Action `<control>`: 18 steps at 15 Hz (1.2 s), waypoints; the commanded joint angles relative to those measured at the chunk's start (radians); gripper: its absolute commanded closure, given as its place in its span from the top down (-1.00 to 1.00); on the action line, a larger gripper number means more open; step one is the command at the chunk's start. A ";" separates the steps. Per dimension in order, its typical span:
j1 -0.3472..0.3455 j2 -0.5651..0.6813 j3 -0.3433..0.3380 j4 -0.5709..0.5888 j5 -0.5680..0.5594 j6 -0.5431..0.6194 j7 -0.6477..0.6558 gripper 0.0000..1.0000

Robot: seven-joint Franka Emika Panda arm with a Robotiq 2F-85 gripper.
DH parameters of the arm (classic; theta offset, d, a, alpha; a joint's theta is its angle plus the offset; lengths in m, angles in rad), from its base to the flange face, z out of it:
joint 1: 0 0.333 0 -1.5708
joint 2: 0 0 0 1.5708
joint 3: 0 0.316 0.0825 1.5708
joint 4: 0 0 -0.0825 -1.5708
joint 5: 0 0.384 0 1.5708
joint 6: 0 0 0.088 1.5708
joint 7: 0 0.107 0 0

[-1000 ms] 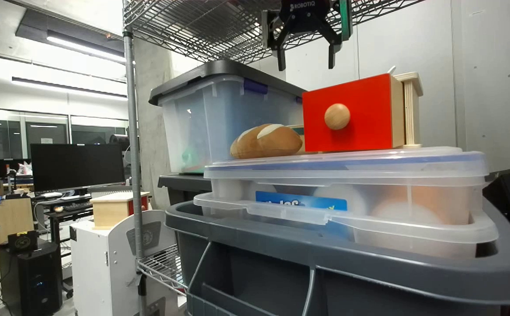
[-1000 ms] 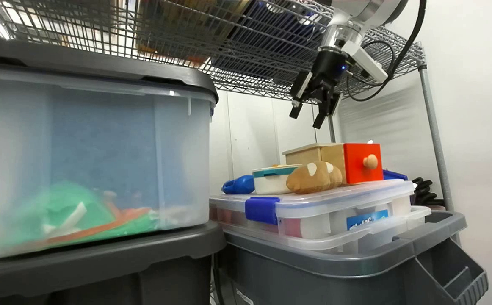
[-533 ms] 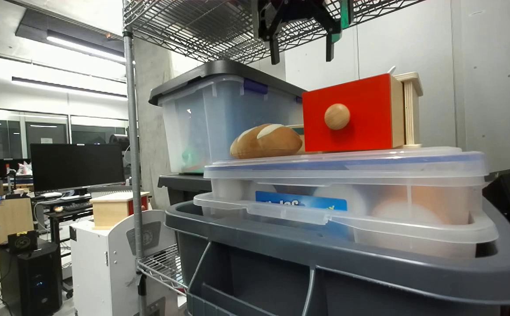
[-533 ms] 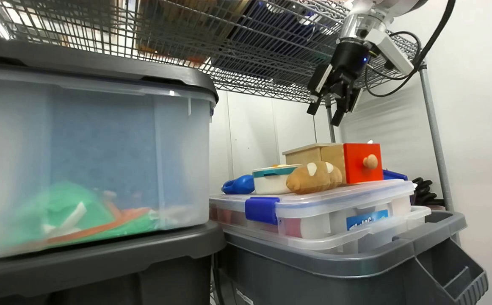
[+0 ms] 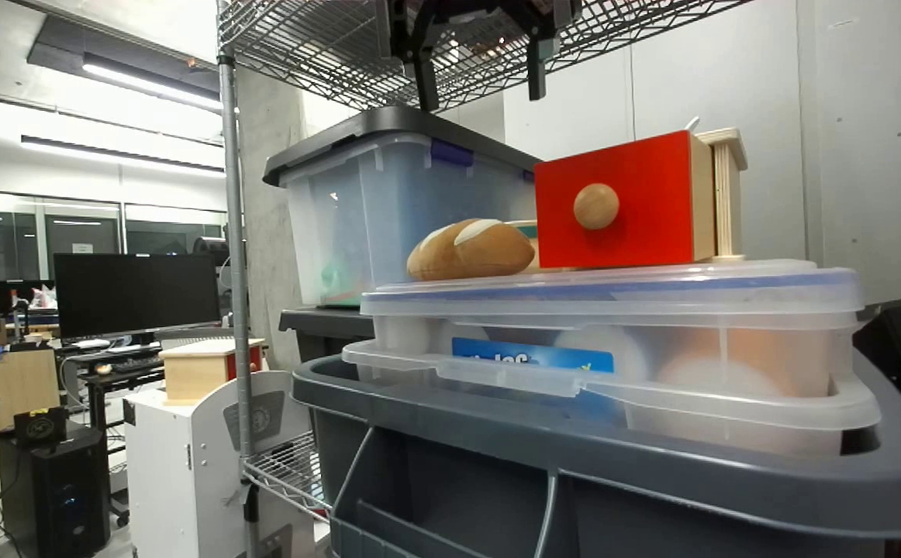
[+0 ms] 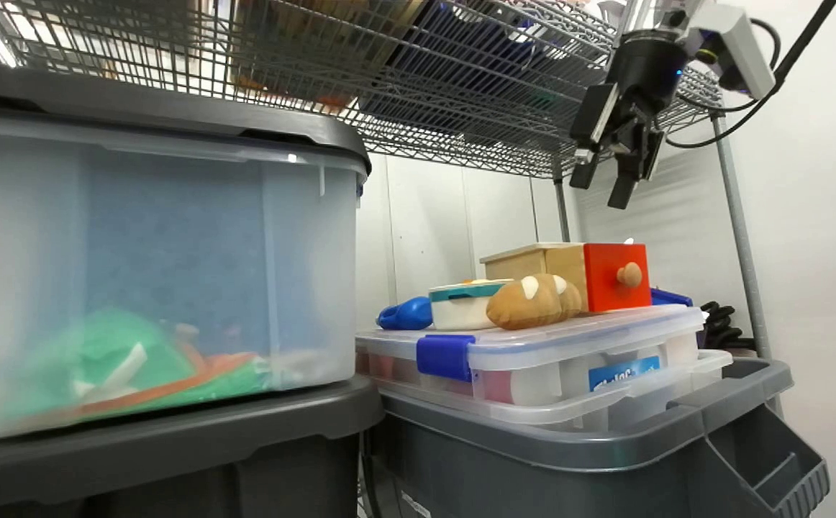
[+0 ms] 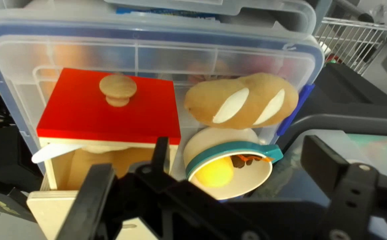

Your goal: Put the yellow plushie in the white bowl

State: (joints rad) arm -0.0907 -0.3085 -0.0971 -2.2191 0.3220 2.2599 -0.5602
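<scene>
The yellow plushie lies inside the white bowl, which has a teal rim and handle, beside small dark brown and orange pieces. The bowl also shows in an exterior view, where a small orange-yellow bit shows above its rim; I cannot tell what it is. In an exterior view the bowl is mostly hidden behind the bread plushie. My gripper is open with nothing between its fingers. It hangs well above the bowl and the lid, in both exterior views.
A brown bread plushie lies against the bowl. A wooden box with a red front and knob stands beside them. All sit on a clear lidded bin. A tall clear bin stands alongside. A wire shelf is overhead.
My open gripper has moved leftward in an exterior view and rightward and slightly up in an exterior view. It stays open and empty. The plushies, bowl and box have not moved.
</scene>
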 commanded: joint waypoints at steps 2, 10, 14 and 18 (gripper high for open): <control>0.015 -0.108 -0.038 -0.076 -0.111 -0.069 0.044 1.00; 0.006 -0.142 -0.061 -0.135 -0.265 -0.244 0.091 1.00; 0.005 -0.131 -0.061 -0.159 -0.301 -0.263 0.130 1.00; 0.005 -0.128 -0.045 -0.208 -0.305 -0.225 0.226 1.00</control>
State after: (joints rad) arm -0.0908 -0.4345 -0.1503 -2.4001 0.0315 2.0202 -0.4029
